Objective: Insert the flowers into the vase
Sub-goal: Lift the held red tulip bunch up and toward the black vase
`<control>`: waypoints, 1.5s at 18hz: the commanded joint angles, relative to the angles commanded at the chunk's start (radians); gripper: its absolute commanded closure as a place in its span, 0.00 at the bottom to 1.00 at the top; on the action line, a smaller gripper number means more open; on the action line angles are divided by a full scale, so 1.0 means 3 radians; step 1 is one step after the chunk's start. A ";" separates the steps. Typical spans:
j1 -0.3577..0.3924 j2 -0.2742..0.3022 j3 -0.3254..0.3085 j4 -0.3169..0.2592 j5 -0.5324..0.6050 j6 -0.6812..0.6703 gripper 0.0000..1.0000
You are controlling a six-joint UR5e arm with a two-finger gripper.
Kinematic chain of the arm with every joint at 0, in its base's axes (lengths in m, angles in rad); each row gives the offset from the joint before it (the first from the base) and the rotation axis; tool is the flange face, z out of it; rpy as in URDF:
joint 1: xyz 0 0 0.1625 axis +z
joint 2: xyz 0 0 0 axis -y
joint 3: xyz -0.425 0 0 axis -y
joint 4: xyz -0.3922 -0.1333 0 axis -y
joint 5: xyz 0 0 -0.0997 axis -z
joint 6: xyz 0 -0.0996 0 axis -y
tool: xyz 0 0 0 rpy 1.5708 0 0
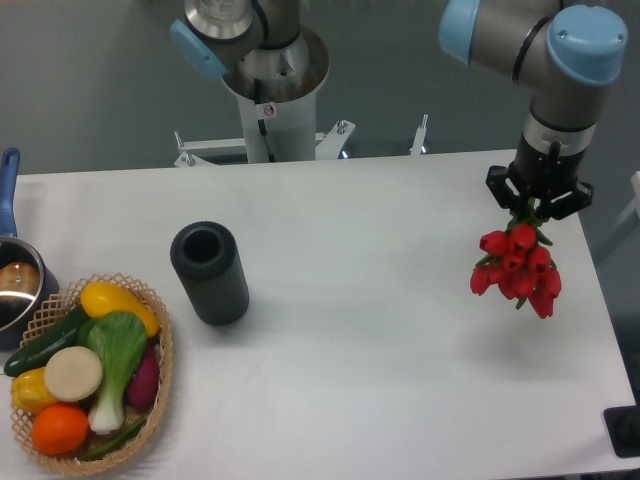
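gripping one bunch of flowers (517, 268)

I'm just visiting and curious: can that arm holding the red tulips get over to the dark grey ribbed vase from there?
Probably yes. The gripper holds the red tulips above bare white table, and nothing stands between it and the dark grey ribbed vase, whose mouth is uncovered.

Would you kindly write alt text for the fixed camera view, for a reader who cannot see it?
A robot gripper holds a bunch of red tulips above the right side of a white table. An upright dark grey vase stands left of centre, with a woven basket of vegetables and a saucepan at the far left.
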 joint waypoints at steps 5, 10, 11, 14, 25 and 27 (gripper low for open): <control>-0.0051 0.0005 0.0020 0.0005 -0.0041 -0.0005 1.00; -0.0097 0.0031 0.0031 0.0031 -0.0310 -0.0010 1.00; -0.0082 0.0071 0.0031 0.0041 -0.0499 -0.0036 1.00; -0.0072 0.0179 0.0021 0.0051 -0.1088 -0.0076 1.00; -0.0107 0.0205 0.0000 0.0123 -0.2781 -0.0496 1.00; -0.0107 0.0240 -0.0076 0.0260 -0.2909 -0.0486 1.00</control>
